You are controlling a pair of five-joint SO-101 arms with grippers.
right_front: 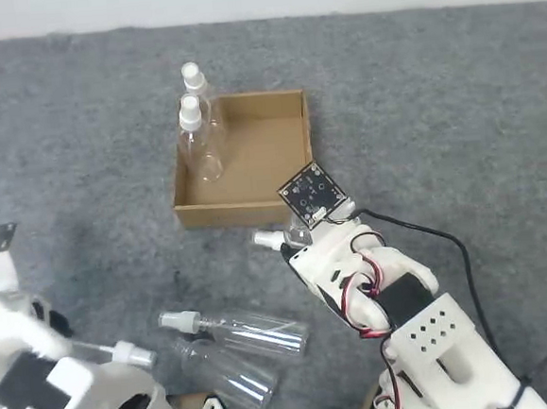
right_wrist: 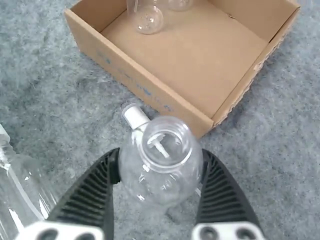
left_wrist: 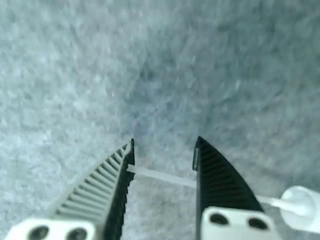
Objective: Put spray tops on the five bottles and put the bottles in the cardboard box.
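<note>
Two topped bottles [right_front: 201, 153] stand inside the box [right_front: 241, 210]. The right gripper [right_wrist: 160, 167] is clamped on a third bottle [right_wrist: 160, 150], also topped, just outside the box's near wall. Farther from the box, a fourth bottle [right_front: 250, 329] lies topped beside a fifth bottle [right_front: 225, 374] that looks bare. Its loose top [left_wrist: 300, 205] has its tube across the left gripper's [left_wrist: 165, 150] part-open jaws, so one capping and three boxings seem left.

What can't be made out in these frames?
Left wrist view: spray top cut off by the frame edge; its tube partly behind a finger of the left gripper.
High view: held bottle mostly hidden under the right gripper and wrist camera board.
Right wrist view: the two bottles in the cardboard box cut off by the frame edge.
</note>
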